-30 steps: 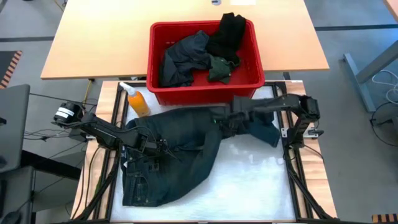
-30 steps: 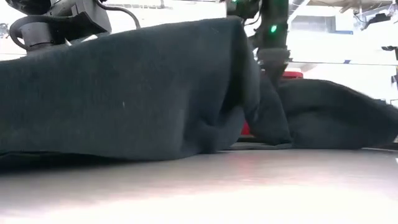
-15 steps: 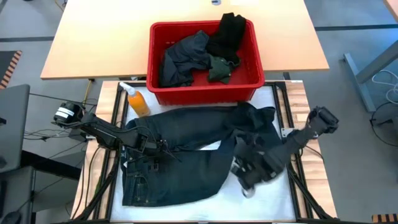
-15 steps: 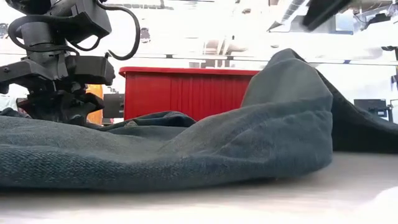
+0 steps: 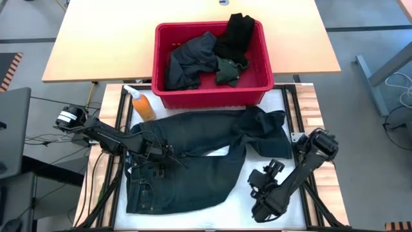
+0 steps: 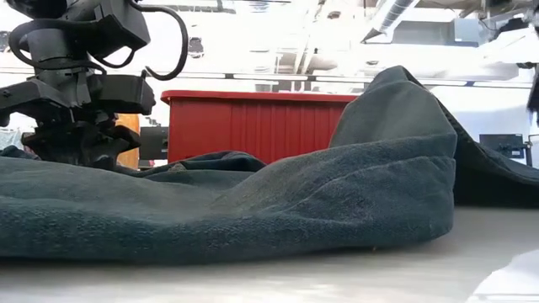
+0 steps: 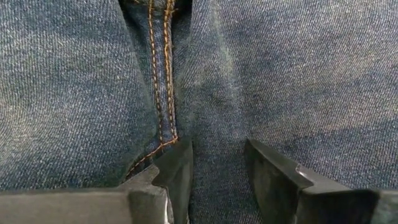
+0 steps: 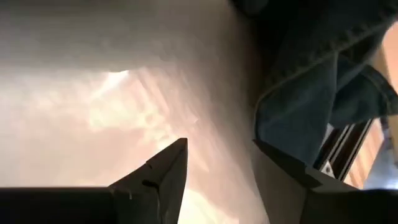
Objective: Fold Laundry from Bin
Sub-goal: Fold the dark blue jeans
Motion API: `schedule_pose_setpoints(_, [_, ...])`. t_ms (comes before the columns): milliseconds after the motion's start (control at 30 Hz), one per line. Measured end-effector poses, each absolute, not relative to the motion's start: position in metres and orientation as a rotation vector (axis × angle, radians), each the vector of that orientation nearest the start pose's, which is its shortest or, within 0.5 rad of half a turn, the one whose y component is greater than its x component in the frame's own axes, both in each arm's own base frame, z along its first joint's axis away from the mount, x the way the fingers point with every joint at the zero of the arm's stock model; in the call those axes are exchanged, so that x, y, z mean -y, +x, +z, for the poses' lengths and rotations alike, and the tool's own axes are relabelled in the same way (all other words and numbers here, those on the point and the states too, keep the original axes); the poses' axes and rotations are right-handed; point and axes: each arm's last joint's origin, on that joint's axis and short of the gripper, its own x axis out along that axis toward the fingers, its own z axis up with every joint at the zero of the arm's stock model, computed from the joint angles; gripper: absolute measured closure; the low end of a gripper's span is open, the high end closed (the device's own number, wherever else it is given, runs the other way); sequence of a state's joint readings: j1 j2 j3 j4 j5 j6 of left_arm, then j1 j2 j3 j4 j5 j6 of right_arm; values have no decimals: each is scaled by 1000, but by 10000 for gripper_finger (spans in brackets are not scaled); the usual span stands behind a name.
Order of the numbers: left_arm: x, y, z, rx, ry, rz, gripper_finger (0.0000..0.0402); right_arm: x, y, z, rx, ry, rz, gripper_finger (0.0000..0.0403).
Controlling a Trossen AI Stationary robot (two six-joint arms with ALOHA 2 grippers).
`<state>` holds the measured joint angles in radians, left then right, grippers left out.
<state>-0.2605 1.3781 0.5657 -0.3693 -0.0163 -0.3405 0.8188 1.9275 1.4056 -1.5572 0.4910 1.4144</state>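
I see the dark navy jeans [image 5: 187, 161] spread flat on the white table pad [image 5: 235, 206], waist end toward the near left, one leg running up to a bunched heap at the far right just in front of the bin [image 5: 209, 93]. The denim is coarse, with a visible twill weave and orange double stitching along the seam in the left wrist view [image 7: 163, 93]; from the low view the fabric folds into a thick rounded hump [image 6: 396, 151] that blocks much of the right side. The bin is rectangular red plastic with ribbed walls, sitting at the back of the pad against the tan wooden table [image 5: 96, 38]; inside lie a rumpled grey-blue piece [image 5: 190, 61], a black piece [image 5: 235, 35] draped over the back rim, and a small dark green wad [image 5: 226, 71]. An orange bottle [image 5: 141, 103] lies just left of the bin's front corner. My left gripper [image 5: 161, 156] presses down on the jeans near the crotch seam, fingers [image 7: 177, 171] partly apart with denim between them; I cannot tell if it pinches cloth. My right gripper [image 5: 261, 183] sits over bare pad right of the jeans, jaws apart, holding nothing.
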Motion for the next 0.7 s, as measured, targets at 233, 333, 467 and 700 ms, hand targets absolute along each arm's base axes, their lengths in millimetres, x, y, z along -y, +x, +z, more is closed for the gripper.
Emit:
schedule_pose_setpoints(233, [56,211,137,-1192,-129,-20,262,-192,185,161,-1151,-153,-1064,195])
schedule_pose_setpoints(333, [56,211,136,-1193,-129,-20,262,-186,175,147,-1124,-96,-1031,195])
schedule_pose_setpoints(467, [56,211,137,-1191,-124,-15,262,-177,172,130,-1136,-92,-1008,195])
schedule_pose_setpoints(700, [57,213,137,-1166,-114,-10,262,-149,164,114,-1000,-25,-1193,196])
